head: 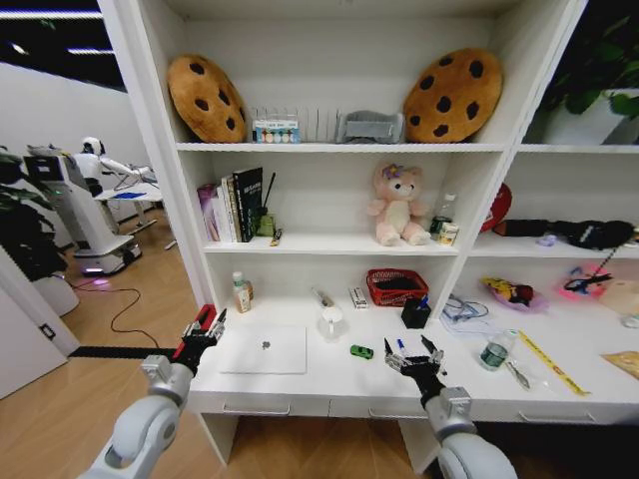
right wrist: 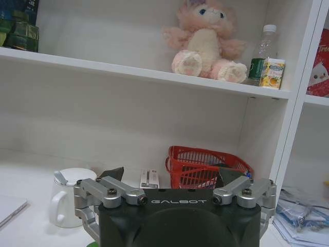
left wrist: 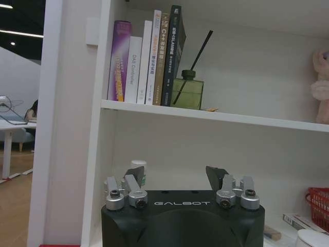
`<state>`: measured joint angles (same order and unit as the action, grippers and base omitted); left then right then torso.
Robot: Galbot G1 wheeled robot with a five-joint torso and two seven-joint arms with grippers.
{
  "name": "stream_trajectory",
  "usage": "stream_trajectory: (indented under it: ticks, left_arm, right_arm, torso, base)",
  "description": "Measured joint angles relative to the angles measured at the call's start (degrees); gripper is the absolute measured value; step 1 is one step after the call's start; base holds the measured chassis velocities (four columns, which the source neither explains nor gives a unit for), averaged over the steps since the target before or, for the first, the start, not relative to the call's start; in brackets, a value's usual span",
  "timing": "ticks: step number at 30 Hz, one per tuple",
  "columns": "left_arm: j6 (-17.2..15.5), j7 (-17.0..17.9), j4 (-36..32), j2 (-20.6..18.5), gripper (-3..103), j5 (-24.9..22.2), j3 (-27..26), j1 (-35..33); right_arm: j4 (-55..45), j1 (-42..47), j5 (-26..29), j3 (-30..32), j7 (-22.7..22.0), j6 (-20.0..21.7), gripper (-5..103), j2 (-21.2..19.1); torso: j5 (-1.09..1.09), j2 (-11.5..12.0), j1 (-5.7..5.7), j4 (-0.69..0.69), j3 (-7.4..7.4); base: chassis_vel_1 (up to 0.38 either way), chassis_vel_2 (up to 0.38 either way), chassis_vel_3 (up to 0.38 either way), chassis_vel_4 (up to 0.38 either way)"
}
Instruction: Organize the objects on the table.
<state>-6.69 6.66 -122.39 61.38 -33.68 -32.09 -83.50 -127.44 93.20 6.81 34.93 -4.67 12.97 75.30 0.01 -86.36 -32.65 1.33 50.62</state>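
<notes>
Right gripper (head: 416,351) hangs over the front of the table (head: 300,389), jaws spread wide and empty, and the green toy car (head: 361,351) sits just off to its left, long axis running side to side along the desk edge, so my guess is that arm gets it (it's clearly nearer). Left gripper (head: 207,326) is also open, at the laptop (head: 265,349)'s left edge. "GALBOT" is printed on both gripper bodies; some of the book spines are readable.

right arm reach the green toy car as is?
Probably yes: the right gripper hovers open just beside the green toy car on the table, with bare desk between them and nothing stacked on the car.
</notes>
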Motion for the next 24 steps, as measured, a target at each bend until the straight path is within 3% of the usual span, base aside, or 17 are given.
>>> stream_trajectory:
  ticks: [2, 4, 7, 24]
  left_arm:
    - [0.0, 0.2, -0.3, 0.2, 72, 0.4, 0.4, 0.1]
    - [-0.8, 1.4, -0.8, 0.3, 88, 1.4, 1.1, 0.3]
    - [-1.4, 2.4, -1.0, 0.3, 97, 1.8, 1.2, 0.3]
    - [-2.1, 4.1, -1.4, -0.7, 100, 3.0, 1.2, 0.2]
  right_arm:
    - [-0.2, 0.0, 0.1, 0.0, 0.0, 0.1, 100, 0.0]
    - [-0.6, 0.1, 0.2, 0.0, 0.0, 0.2, 100, 0.0]
    - [-0.8, 0.5, 0.2, 0.0, 0.0, 0.2, 100, 0.0]
    - [-2.3, 1.2, 0.7, 0.8, -0.1, 0.9, 100, -0.4]
  torso:
    - [-0.01, 0.0, 0.00, 0.00, 0.00]
    - [0.00, 0.0, 0.00, 0.00, 0.00]
    - [-0.01, 0.0, 0.00, 0.00, 0.01]
    - [-0.01, 0.0, 0.00, 0.00, 0.01]
  base:
    - [0.000, 0.000, 0.000, 0.000]
    - [0.000, 0.000, 0.000, 0.000]
    - [0.000, 0.000, 0.000, 0.000]
    - [0.000, 0.000, 0.000, 0.000]
